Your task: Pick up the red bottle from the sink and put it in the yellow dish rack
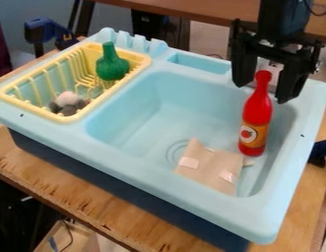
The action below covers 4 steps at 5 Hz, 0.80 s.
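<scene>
Your hand (262, 92) hangs spread by the red bottle (257, 115). You have the sink rim (307, 130) close at right; open basin (181, 115) at left.

Smooth, satin-looking plastic is seen in the toy sink (119, 135) and in the yellow dish rack (76, 118); glossy plastic is suggested by the red ketchup bottle (257, 112), while the bench (103, 206) is faced with rough-edged, visibly grained wood

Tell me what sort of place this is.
Probably a robotics lab or workshop with a toy kitchen setup: a black robot gripper hangs over a toy sink with a yellow dish rack.
</scene>
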Each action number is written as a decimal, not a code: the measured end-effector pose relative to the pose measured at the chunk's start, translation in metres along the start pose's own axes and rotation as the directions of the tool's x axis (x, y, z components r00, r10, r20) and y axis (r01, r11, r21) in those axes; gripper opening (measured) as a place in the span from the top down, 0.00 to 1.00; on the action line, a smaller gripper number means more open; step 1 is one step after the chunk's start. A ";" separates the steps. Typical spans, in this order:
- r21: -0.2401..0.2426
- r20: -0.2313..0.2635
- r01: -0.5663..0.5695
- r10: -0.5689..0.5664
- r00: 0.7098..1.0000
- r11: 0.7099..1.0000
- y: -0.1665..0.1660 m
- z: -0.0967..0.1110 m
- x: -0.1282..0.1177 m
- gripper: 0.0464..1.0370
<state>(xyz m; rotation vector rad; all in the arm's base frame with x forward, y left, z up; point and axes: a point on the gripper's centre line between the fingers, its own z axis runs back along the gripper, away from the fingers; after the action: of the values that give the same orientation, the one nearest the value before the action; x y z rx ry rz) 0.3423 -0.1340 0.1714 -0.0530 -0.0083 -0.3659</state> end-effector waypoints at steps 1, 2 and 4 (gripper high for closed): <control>0.032 -0.003 -0.020 0.020 1.000 0.999 -0.005 -0.003 0.000 0.07; 0.072 -0.007 -0.076 0.076 0.997 0.995 -0.003 -0.005 0.001 0.34; 0.053 -0.026 -0.100 0.101 0.994 0.994 -0.005 -0.005 -0.004 0.71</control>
<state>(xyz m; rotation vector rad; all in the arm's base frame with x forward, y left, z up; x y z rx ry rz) 0.3365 -0.1376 0.1664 0.0035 0.0134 -0.2654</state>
